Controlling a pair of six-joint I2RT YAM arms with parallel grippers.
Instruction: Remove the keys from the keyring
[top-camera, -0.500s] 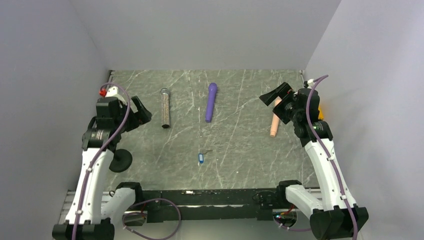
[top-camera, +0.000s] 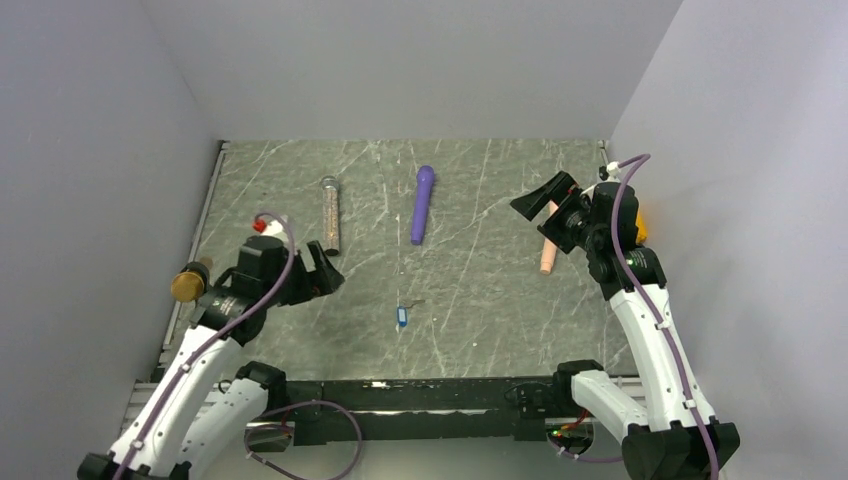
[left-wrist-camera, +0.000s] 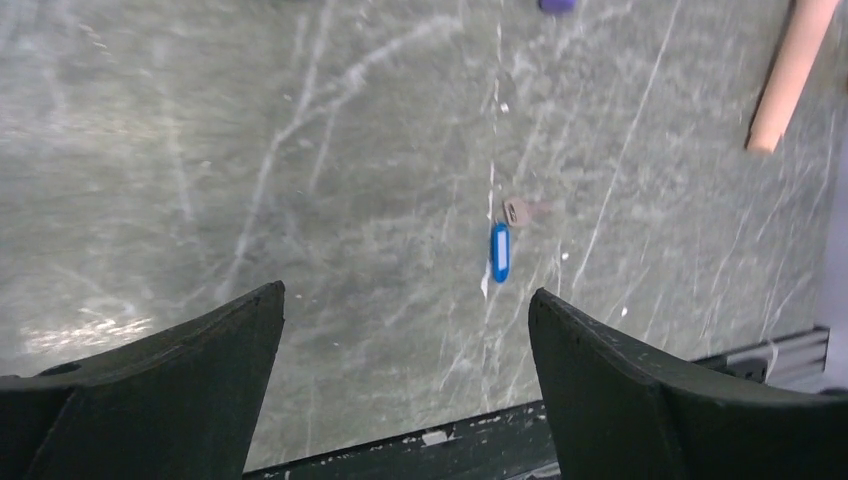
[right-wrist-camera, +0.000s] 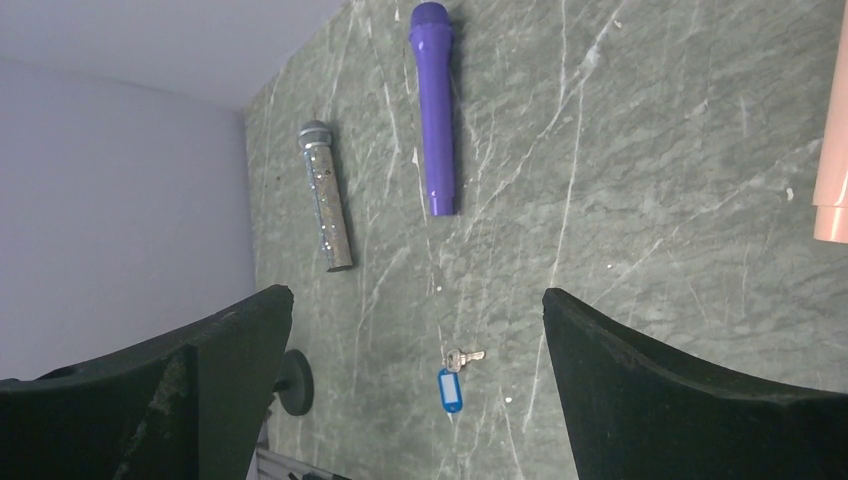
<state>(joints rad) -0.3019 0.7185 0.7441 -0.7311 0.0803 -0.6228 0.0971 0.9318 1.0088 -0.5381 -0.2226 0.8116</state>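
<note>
Top view: high over the near edge, looking down on the whole tabletop (top-camera: 480, 290).
Left wrist: close above it.
Right wrist: farther back, slanted.
Shared: keyring (left-wrist-camera: 499, 251).

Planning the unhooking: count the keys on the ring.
1 that can be made out: a grey key lying at the far end of the blue tag. More could be stacked under it; too small to tell.

Green marble table (top-camera: 480, 300) bears keyring (top-camera: 402, 317) with keys (right-wrist-camera: 465, 356), purple wand (top-camera: 423, 204), glitter microphone (top-camera: 329, 215), peach cylinder (top-camera: 548, 250).

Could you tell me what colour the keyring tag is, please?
The tag is blue, clearest in the left wrist view.
</note>
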